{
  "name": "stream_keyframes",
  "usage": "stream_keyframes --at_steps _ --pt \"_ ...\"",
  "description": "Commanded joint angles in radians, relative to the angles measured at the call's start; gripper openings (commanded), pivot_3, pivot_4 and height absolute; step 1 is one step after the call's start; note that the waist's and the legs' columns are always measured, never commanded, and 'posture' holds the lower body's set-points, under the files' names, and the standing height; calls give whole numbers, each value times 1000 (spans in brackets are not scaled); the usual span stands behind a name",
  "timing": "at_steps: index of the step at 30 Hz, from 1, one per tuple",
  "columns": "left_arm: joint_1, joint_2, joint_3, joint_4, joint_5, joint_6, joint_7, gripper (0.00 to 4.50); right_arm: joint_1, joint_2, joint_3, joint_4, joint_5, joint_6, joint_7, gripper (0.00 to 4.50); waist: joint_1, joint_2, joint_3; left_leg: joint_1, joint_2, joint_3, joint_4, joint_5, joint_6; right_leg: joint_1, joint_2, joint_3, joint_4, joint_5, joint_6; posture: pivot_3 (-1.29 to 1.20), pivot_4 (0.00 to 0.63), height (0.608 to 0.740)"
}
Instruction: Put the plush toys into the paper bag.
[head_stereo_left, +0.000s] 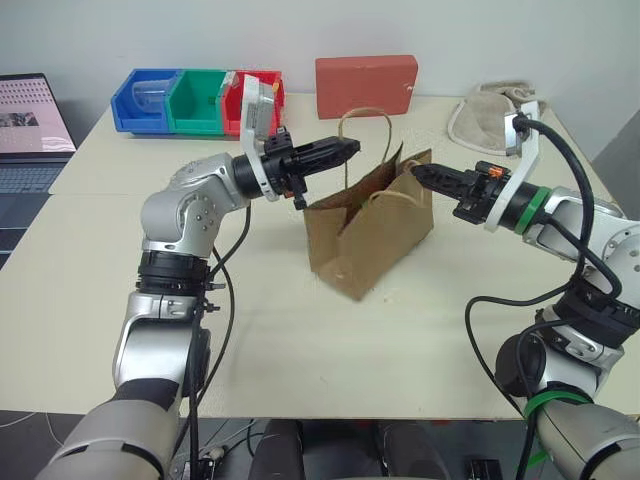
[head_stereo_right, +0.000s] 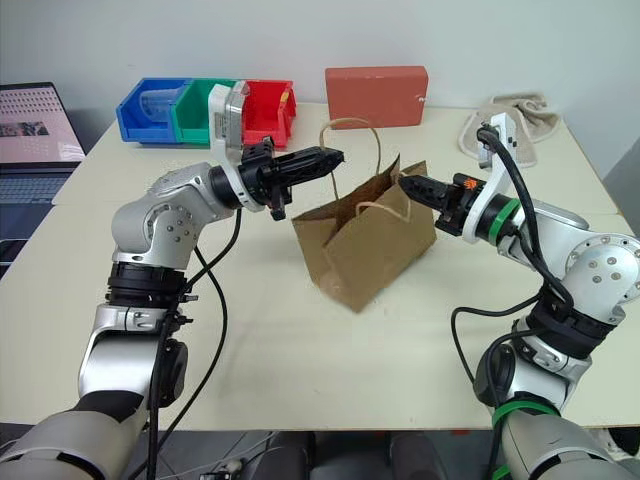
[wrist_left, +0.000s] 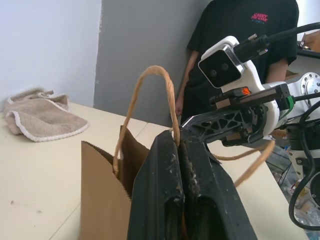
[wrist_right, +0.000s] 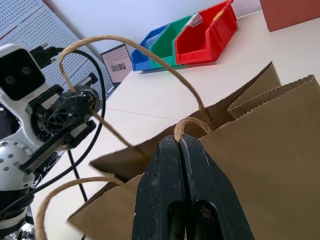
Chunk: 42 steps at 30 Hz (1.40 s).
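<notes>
With both grippers, left (head_stereo_left: 348, 150) and right (head_stereo_left: 418, 172), clamped on cord handles, uneven pulling could tip the paper bag (head_stereo_left: 370, 235).

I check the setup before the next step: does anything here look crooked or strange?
The paper bag stands askew on the table, its mouth pulled open unevenly. The shut left gripper pinches one cord handle, and the shut right gripper pinches the other.

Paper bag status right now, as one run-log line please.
paper bag: upright on table, mouth open | left pincer: shut on far handle | right pincer: shut on near handle | plush toys: cannot tell
</notes>
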Motion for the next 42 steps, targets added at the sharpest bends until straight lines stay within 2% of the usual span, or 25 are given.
stream_keyframes --at_steps 1,7,8,9,11,15,17,21,23,24,29,32,38,42 --pt "-51 3 19 22 17 -34 -21 0 -31 -3 -8 -16 42 8 -11 22 0 0 0 0 0 0 0 0 0 0 0 0 0 0 0 0 150 740" --pt "-41 2 -10 77 77 -78 -51 0 -24 31 9 -22 26 7 -46 22 -1 0 0 0 0 0 0 0 0 0 0 0 0 0 0 0 150 740" --pt "-42 1 -8 88 90 -89 -43 0 -21 30 19 -28 22 2 -47 190 -1 0 0 0 0 0 0 0 0 0 0 0 0 0 0 0 150 740" --pt "-43 3 -8 96 108 -104 -28 215 -20 30 27 -33 19 -3 -47 384 -2 0 0 0 0 0 0 0 0 0 0 0 0 0 0 0 150 740" --pt "-36 11 -7 85 122 -113 -31 640 -15 20 48 -44 17 -14 -43 936 -2 0 0 0 0 0 0 0 0 0 0 0 0 0 0 0 150 740" --pt "-8 34 6 21 116 -84 -47 1846 -12 -1 67 -57 24 -29 -26 2319 -4 0 0 0 0 0 0 0 0 0 0 0 0 0 0 0 150 740" --pt "46 83 29 -72 94 -31 -38 2418 -11 -39 76 -79 42 -39 5 2964 -5 0 0 0 0 -1 0 0 0 0 0 0 0 0 0 0 150 740" --pt "169 159 84 -228 61 44 16 3669 49 -268 187 -164 66 -117 204 4395 -10 1 1 -1 0 -1 -1 0 0 -1 0 0 -1 0 0 0 150 740" --pt "216 182 103 -280 44 72 27 4311 91 -379 235 -192 57 -190 309 4500 -9 1 1 -1 0 -1 -1 0 0 0 0 -1 -1 -1 -1 0 150 740" --pt "233 191 107 -298 39 80 30 4478 109 -419 252 -197 48 -227 349 4500 -8 1 1 -1 0 -1 -1 0 0 0 0 -1 -2 -1 -1 0 150 740" --pt "314 196 125 -342 30 96 80 4478 196 -580 250 -148 15 -358 496 4500 0 1 1 -1 0 0 1 0 0 1 0 -1 -2 -1 0 0 150 740" --pt "341 175 83 -342 46 72 75 4478 270 -658 261 -177 27 -408 588 4500 5 1 1 0 0 0 2 0 0 1 0 0 -3 -1 0 0 150 740" --pt "314 113 44 -261 91 2 93 4478 343 -684 262 -228 70 -440 617 4500 7 1 1 -1 0 0 2 0 0 1 0 0 -2 -1 0 0 150 740" --pt "314 119 25 -261 91 -6 59 4478 385 -704 273 -270 82 -454 631 4500 6 1 1 0 0 0 2 0 0 1 0 -1 -2 -1 -1 0 150 740"
